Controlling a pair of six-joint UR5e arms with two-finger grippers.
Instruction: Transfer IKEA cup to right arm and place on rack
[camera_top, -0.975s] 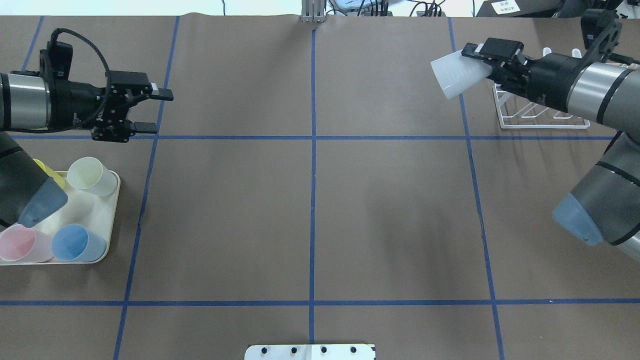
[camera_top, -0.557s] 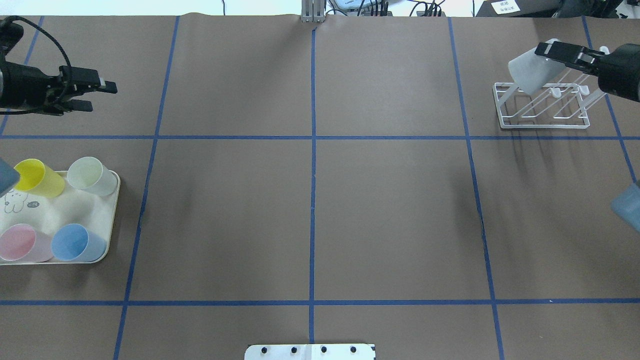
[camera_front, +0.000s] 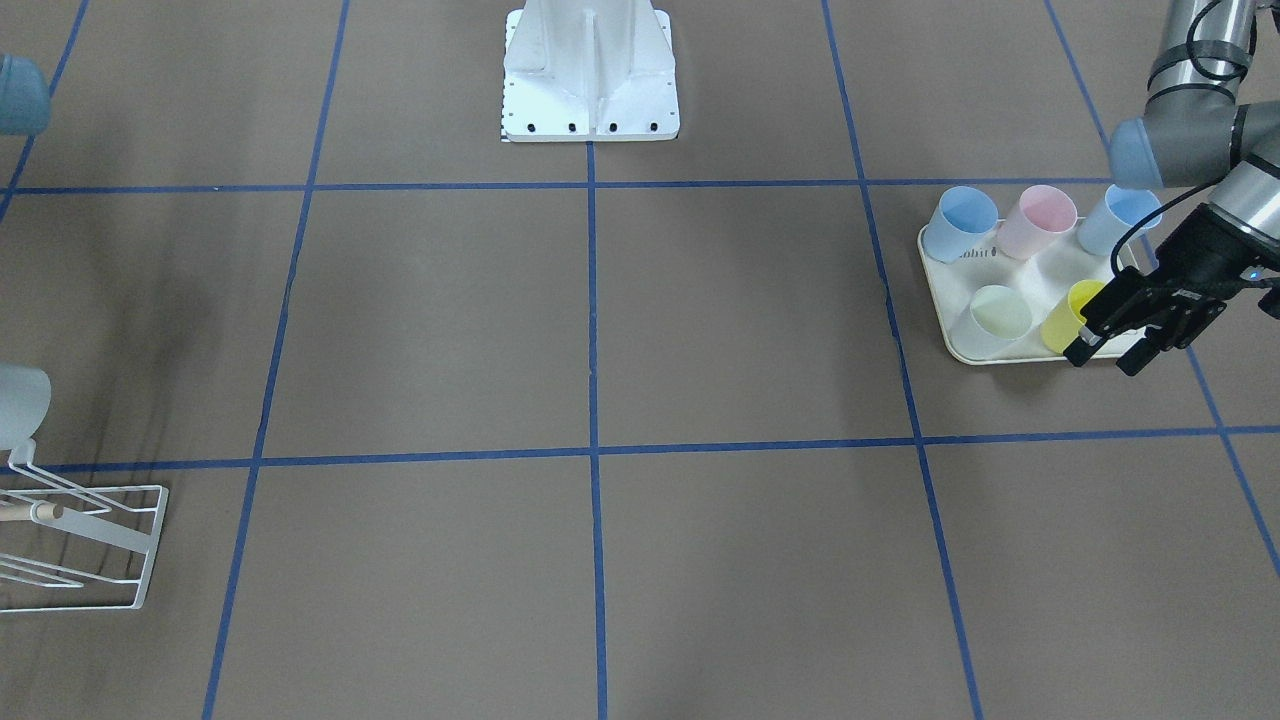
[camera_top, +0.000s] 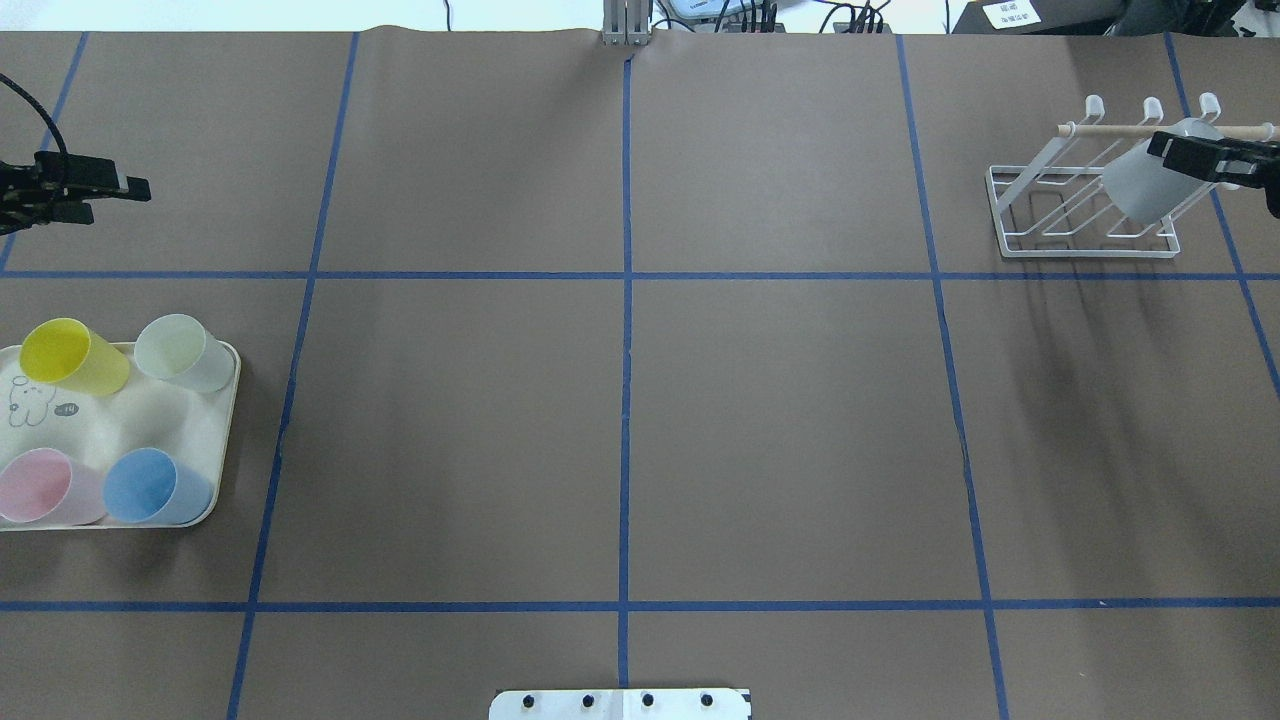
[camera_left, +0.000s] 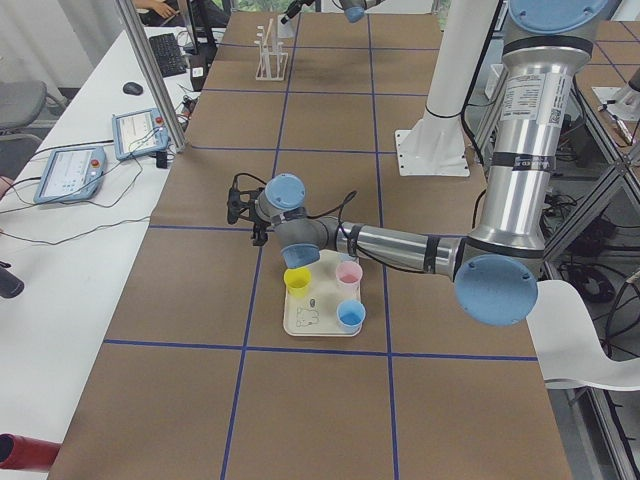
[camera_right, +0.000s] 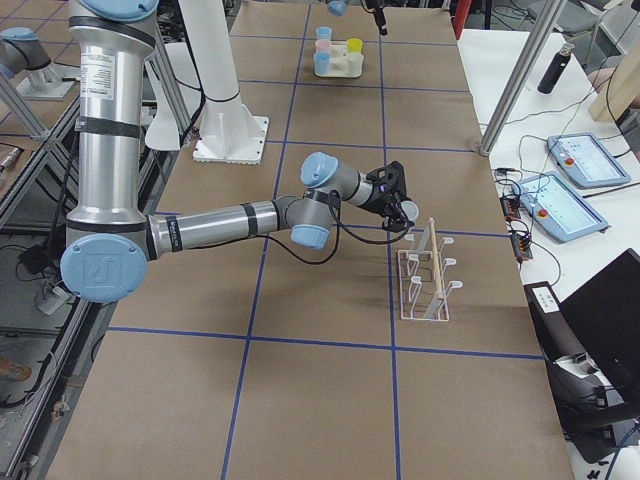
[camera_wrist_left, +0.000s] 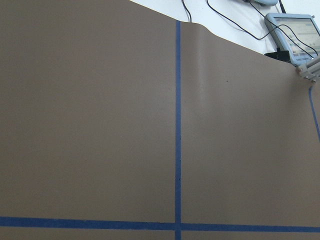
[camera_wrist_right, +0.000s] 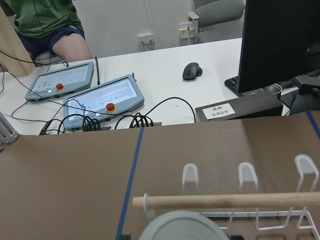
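The IKEA cup (camera_top: 1140, 190) is pale grey-white. It hangs tilted over the white wire rack (camera_top: 1040, 240), just on the near side of the wooden dowel peg (camera_top: 1110, 129). My right gripper (camera_top: 1168, 165) is shut on it at the table's far right. In the right wrist view the cup's base (camera_wrist_right: 182, 227) shows just below the dowel (camera_wrist_right: 225, 201). The front view shows the cup (camera_front: 22, 403) above the rack (camera_front: 140, 540) at the left edge. My left gripper (camera_top: 112, 200) is open and empty at the far left, also seen beyond the tray (camera_front: 1105, 356).
A cream tray (camera_top: 150, 415) at the left holds several cups: yellow (camera_top: 70, 355), pale green (camera_top: 180, 350), pink (camera_top: 45, 485) and blue (camera_top: 150, 487). Blue tape lines cross the brown table. Control tablets and cables lie beyond the far edge.
My right gripper has carried the cup right and down onto the rack by the dowel. My left arm has pulled back to the left edge, away from the centre.
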